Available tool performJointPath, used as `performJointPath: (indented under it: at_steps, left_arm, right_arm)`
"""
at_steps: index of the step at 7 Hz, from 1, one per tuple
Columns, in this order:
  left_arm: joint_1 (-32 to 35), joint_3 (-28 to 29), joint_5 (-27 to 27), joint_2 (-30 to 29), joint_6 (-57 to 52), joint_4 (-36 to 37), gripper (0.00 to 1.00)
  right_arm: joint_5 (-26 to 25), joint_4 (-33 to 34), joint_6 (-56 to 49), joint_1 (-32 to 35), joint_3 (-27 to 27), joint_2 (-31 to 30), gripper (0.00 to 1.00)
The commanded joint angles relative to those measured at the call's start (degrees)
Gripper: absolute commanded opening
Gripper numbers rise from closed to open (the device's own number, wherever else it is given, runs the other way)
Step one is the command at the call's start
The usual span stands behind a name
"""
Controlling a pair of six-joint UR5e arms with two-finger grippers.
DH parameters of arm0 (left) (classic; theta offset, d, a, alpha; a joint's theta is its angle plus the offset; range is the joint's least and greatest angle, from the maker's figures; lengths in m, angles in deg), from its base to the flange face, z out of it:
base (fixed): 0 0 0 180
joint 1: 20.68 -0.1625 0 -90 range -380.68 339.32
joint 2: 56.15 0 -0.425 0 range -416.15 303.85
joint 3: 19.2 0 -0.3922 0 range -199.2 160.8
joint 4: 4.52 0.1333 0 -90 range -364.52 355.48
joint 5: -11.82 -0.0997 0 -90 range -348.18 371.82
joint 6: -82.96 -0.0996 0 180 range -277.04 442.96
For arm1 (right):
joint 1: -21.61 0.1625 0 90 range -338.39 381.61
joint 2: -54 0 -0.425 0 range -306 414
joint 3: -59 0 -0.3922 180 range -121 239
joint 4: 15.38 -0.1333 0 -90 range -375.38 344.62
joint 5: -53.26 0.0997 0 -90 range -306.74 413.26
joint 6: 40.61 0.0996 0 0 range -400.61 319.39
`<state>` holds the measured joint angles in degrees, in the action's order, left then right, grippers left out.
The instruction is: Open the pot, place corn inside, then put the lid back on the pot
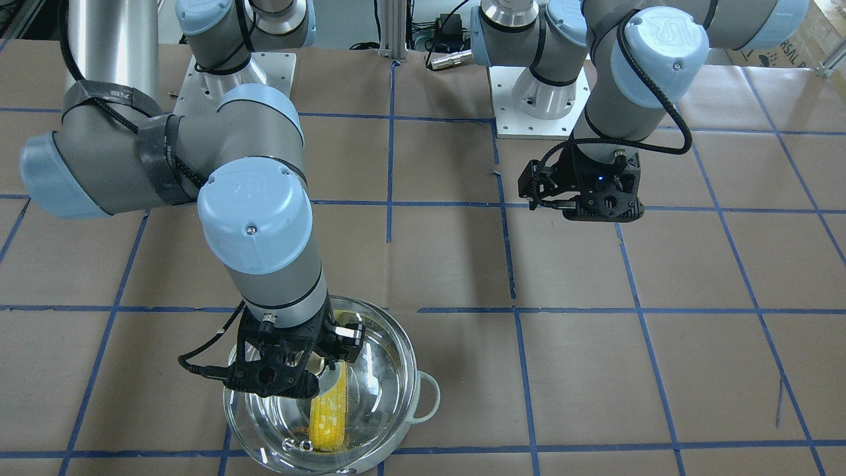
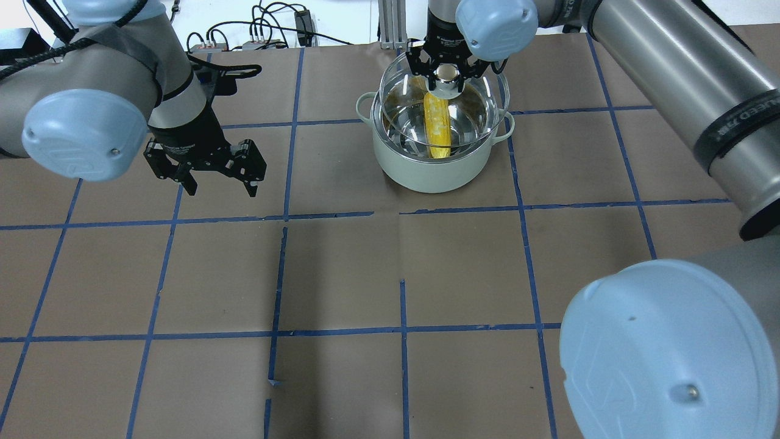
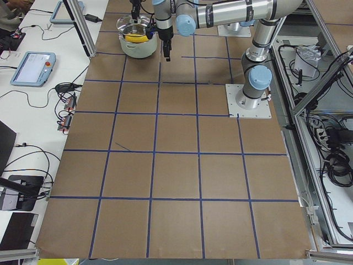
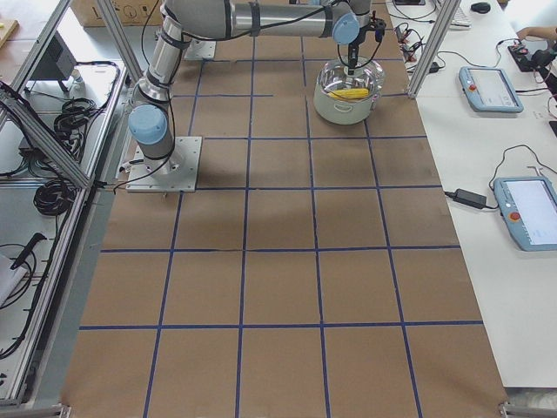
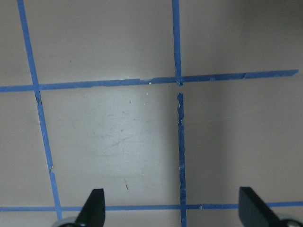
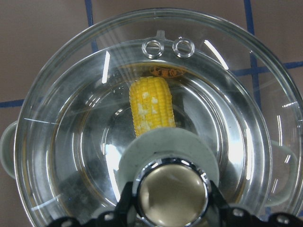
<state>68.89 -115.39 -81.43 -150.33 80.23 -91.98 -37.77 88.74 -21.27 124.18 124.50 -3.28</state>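
Note:
The pot (image 2: 426, 167), pale outside and shiny steel inside, stands at the table's far side. The yellow corn (image 2: 437, 125) lies inside it and shows through the glass in the right wrist view (image 6: 151, 106). My right gripper (image 2: 448, 73) is shut on the metallic knob (image 6: 170, 191) of the clear glass lid (image 2: 481, 103). It holds the lid over the pot's mouth, slightly off-centre; I cannot tell whether the lid touches the rim. My left gripper (image 2: 219, 183) is open and empty over bare table, well left of the pot; its fingertips (image 5: 97, 205) show spread wide.
The table (image 2: 390, 274) is brown paper with a grid of blue tape lines. The arm bases' white plates (image 1: 538, 99) sit at the robot's edge. Cables and a metal post (image 2: 390, 24) lie just beyond the pot. Tablets (image 4: 492, 87) rest on side benches.

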Motion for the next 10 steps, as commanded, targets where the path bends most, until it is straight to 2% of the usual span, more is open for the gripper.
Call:
performJointPath:
  at_steps: [1,3,6,8,10]
  left_arm:
    - [0.08,3.53,0.43,-0.12,-0.08,-3.51,1.00]
    - [0.09,6.27,0.87,-0.47,-0.08,-3.34,1.00]
    - [0.17,5.58,0.52,-0.12,1.15,-3.78,1.00]
    - [0.43,6.89,0.52,-1.08,1.07,-4.39,1.00]
    - [0.35,5.67,0.70,-0.74,0.63,-4.39,1.00]
  right_arm:
    - [0.06,0.29,0.60,1.40,-0.12,0.50,0.16]
    - [0.15,1.42,0.52,1.32,0.15,1.64,0.17]
    - [0.16,1.52,0.52,1.41,0.59,1.73,0.17]
    - [-0.02,1.26,0.52,1.23,0.68,1.64,0.20]
    - [0.15,1.43,0.17,0.70,0.68,1.64,0.27]
